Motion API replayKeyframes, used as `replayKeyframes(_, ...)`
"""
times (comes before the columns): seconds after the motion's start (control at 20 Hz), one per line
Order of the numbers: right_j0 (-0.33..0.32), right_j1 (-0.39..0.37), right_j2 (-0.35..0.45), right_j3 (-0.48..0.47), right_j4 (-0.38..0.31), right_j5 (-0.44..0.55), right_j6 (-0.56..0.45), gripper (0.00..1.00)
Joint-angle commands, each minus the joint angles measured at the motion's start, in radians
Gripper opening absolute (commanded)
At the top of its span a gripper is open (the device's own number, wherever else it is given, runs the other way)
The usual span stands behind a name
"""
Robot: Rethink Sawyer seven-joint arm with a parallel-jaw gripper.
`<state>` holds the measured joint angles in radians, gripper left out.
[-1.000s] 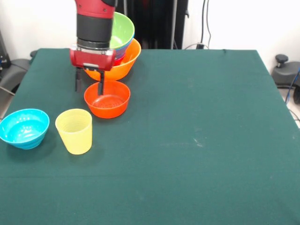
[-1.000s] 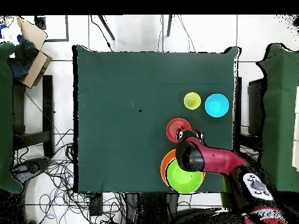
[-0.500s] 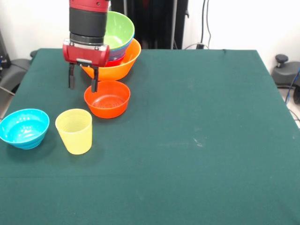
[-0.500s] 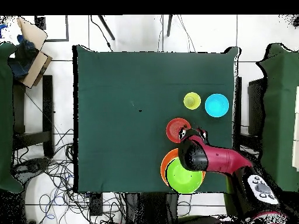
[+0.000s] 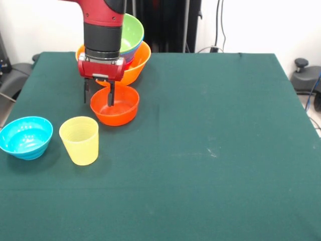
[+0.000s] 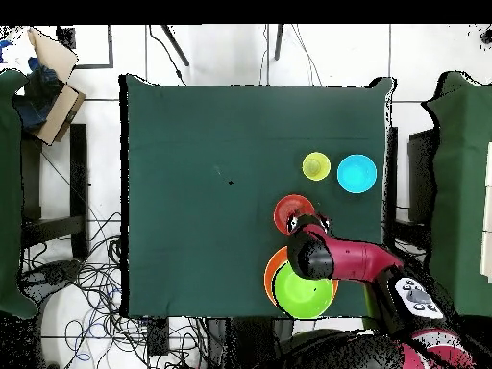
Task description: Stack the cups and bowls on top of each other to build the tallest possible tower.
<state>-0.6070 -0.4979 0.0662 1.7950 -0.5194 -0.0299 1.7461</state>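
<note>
A table (image 5: 210,150) draped in dark green cloth filled most of the scene, with a pale wall and dangling black cables behind it in the front view.

Clock directions below are read on the front view. At about eleven o'clock on the table stood the tower (image 5: 128,47): a large light-orange bowl (image 5: 135,68) at the bottom, blue and red rims just showing above it, and a lime green bowl (image 5: 131,31) uppermost. The red and black arm (image 5: 104,25) came down in front of the tower and hid its left part.

Just toward six o'clock of the tower sat the red-orange bowl (image 5: 115,106), upright and apparently on the cloth. The cyan bowl (image 5: 25,136) lay well apart at about nine o'clock, and the pale-yellow cup (image 5: 79,140) stood just beside it, upright and mouth up.

The gripper (image 5: 98,95) hung spread, holding nothing. One finger reached down inside the red-orange bowl near its rim on the nine o'clock side, while the other stood outside that rim, so the wall of the bowl lay between them. That straddle seemed the relation that mattered: a pinch on the rim looked ready, and the tower waited close at twelve o'clock of the bowl. Whether the fingers already touched the wall could not be told.
</note>
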Motion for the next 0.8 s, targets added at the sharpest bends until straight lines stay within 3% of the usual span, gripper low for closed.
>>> replayKeyframes(0.05, 0.023, 0.079, 0.090, -0.094, -0.078, -0.002, 0.015, 1.00)
replayKeyframes(0.8, -0.023, 0.078, 0.135, -0.106, -0.107, 0.034, 0.005, 1.00)
